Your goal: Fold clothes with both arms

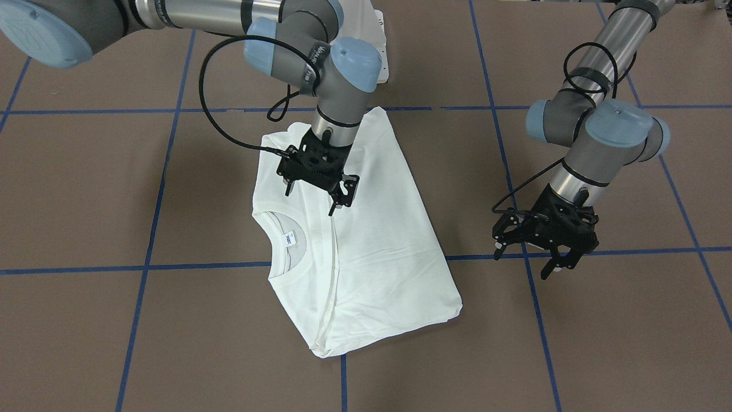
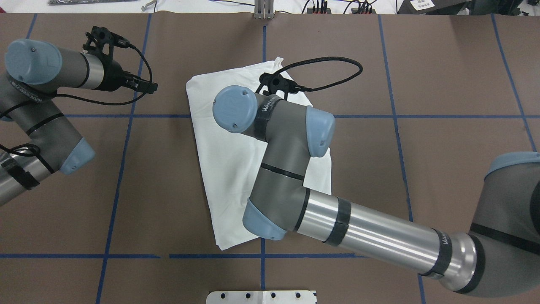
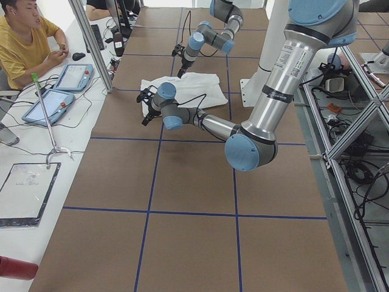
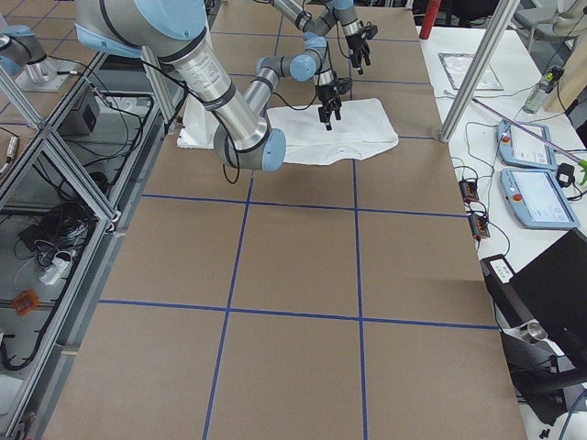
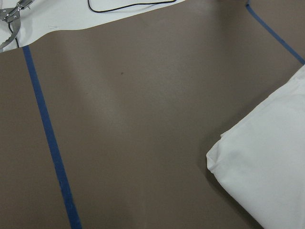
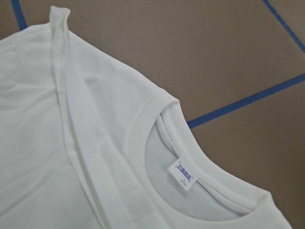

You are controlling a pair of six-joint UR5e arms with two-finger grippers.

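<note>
The white T-shirt [image 1: 366, 246] lies folded lengthwise on the brown table, with the ribbed neck and its small label [image 1: 290, 237] facing up. It also shows in the overhead view [image 2: 228, 169]. The right wrist view shows the neck label [image 6: 183, 174] and a folded-in edge. No black text shows on the shirt. My right gripper [image 1: 309, 200] hangs just above the shirt's upper part beside the neck, open and empty. My left gripper [image 1: 523, 260] is open and empty over bare table, well off the shirt's side. The left wrist view shows a folded shirt corner [image 5: 271, 157].
Blue tape lines [image 1: 171, 267] divide the brown table into squares. The white pedestal base [image 2: 261, 297] sits at the robot's edge. An operator [image 3: 24, 42] sits at a side bench with tablets [image 3: 58, 100]. My right forearm [image 2: 371, 236] stretches well above the table.
</note>
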